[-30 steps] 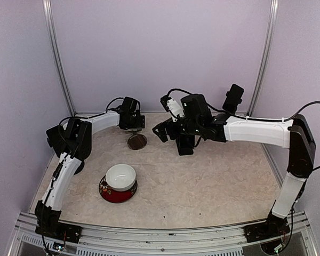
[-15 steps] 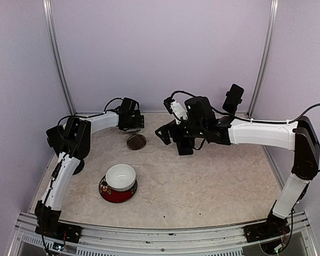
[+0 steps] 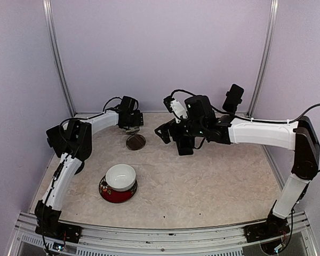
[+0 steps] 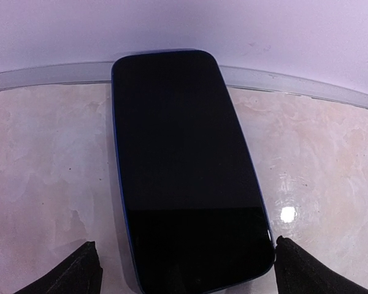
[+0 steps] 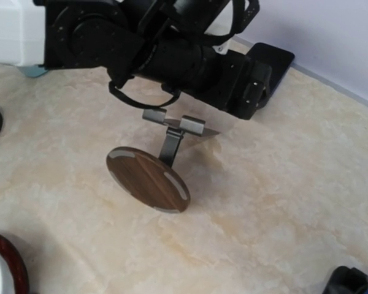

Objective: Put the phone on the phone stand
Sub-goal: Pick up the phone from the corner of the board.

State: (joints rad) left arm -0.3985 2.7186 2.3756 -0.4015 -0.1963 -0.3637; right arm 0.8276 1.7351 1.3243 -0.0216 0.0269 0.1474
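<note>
1. The phone lies flat and screen up on the marble-patterned table. It sits behind the phone stand, close to the foot of the back wall, and does not touch the stand.
2. The left gripper sits over the phone's near end with its jaws spread wide. One black fingertip stands clear of the phone's left edge, with bare table showing between them. The other fingertip is right at the phone's right corner. The grip is released and the phone rests on the table by its own weight.
3. The phone stand lies tipped over, showing the underside of its round wooden base. A thin metal post runs back from the base to a small cradle, which is just in front of the left gripper's body.
4. The right gripper hovers to the right of the stand in the overhead view, near it but not touching. Its jaws are fully apart and hold nothing. In its own wrist view only a sliver of one finger shows, at the bottom right corner.
5. A white bowl sits on a red plate, well in front of the stand and toward the arm bases.
</note>
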